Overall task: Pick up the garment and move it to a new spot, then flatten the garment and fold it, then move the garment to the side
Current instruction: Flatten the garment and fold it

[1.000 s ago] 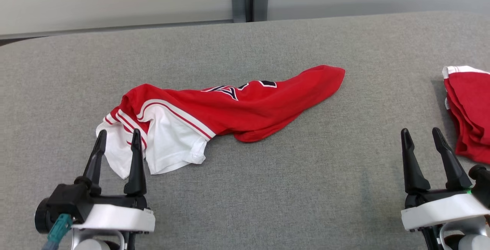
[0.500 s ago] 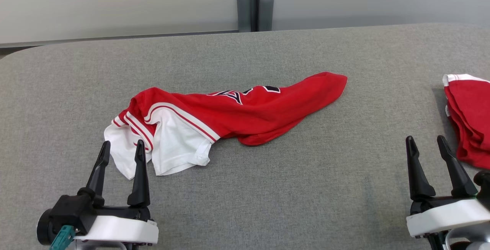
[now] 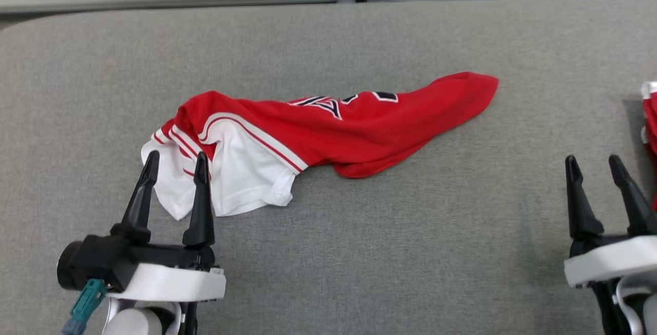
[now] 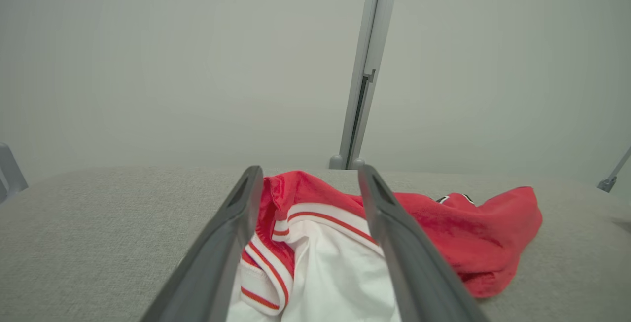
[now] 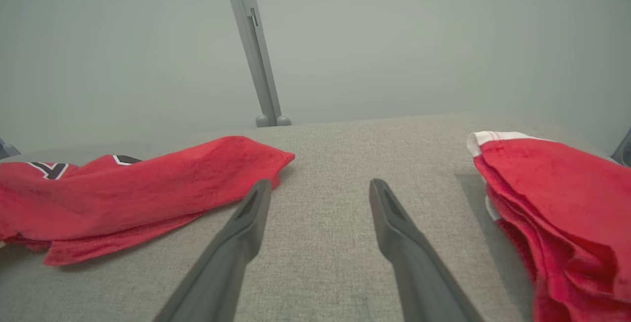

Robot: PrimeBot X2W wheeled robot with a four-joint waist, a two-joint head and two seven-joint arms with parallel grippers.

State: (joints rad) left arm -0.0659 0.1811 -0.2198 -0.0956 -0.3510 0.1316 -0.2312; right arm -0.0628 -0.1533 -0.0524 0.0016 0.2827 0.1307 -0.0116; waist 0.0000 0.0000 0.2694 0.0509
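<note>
Nearest to you, the left gripper [image 3: 177, 154] sits low on the left of the head view, its two dark fingers spread wide and clamping nothing. Its tips overlap the near edge of the garment [image 3: 354, 130], and you cannot tell from these views whether they touch the cloth. In the left wrist view the white sleeve [image 4: 325, 272], trimmed with red stripes, lies in the gap between the fingers. On your other side the right gripper [image 3: 593, 158] is likewise released, empty, over bare grey bench [image 3: 369, 253]. Nothing lies between its fingers. Just beside it to the right is a red pile [image 5: 557, 203] of layered cloth with a white edge at its far corner. It crowds the bench's right margin and is cut off by the frame in the head view. Further out, the garment itself stretches crumpled across the middle of the bench. Its white sleeve end is near the left gripper, and its red body runs away to the right, tapering to a rounded end that lies ahead and to the left of the right gripper. That end is well apart from the red pile, with open bench between them. Dark lettering [image 3: 323, 103] outlined in white shows partly along the garment's far fold, too bunched to read. Beyond the bench's far edge stands a pale wall [image 4: 172, 65], split by a grey upright post [image 4: 362, 75].
</note>
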